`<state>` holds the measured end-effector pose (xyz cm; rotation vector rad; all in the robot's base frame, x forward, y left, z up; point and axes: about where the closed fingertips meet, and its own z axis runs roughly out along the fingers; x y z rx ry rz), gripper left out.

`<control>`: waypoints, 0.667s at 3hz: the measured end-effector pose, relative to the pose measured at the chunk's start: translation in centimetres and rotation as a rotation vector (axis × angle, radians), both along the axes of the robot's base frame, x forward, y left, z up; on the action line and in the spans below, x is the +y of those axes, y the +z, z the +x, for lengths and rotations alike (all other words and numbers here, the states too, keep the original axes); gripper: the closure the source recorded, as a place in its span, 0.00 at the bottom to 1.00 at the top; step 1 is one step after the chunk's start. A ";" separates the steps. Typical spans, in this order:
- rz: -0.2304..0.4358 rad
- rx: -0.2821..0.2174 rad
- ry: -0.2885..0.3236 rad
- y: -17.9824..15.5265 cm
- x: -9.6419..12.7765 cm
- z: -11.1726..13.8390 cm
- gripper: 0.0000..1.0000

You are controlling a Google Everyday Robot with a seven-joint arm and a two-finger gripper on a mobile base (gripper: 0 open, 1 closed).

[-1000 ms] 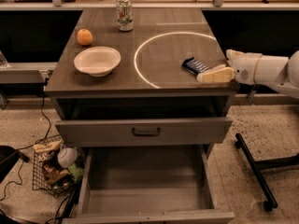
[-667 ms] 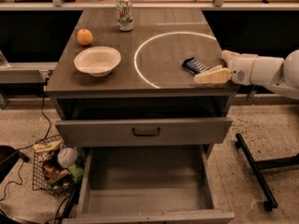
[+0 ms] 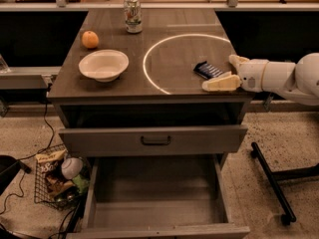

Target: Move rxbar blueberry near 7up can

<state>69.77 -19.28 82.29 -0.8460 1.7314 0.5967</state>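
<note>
Basket [image 3: 36,189] holds snack bag [image 3: 49,158] — gripper [image 3: 220,72], jaws spread, beside rxbar blueberry [image 3: 208,69].

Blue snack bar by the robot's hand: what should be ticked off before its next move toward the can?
1. The hand is open, at the right edge of the table: ok.
2. rxbar blueberry lies flat beside the hand, not yet gripped: ok.
3. Bar sits fully inside the hand's opening: not ok.
4. 7up can stands upright at the back: ok.
5. Route to the can avoids the bowl and orange, both on the left: ok.
6. Bar near the can: not ok.
</note>
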 end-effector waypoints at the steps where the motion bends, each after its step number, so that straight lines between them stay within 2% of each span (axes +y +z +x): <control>1: -0.017 0.003 -0.006 -0.4 0.2 0.0 0.38; 2: -0.017 0.003 -0.006 0.0 0.2 0.0 0.61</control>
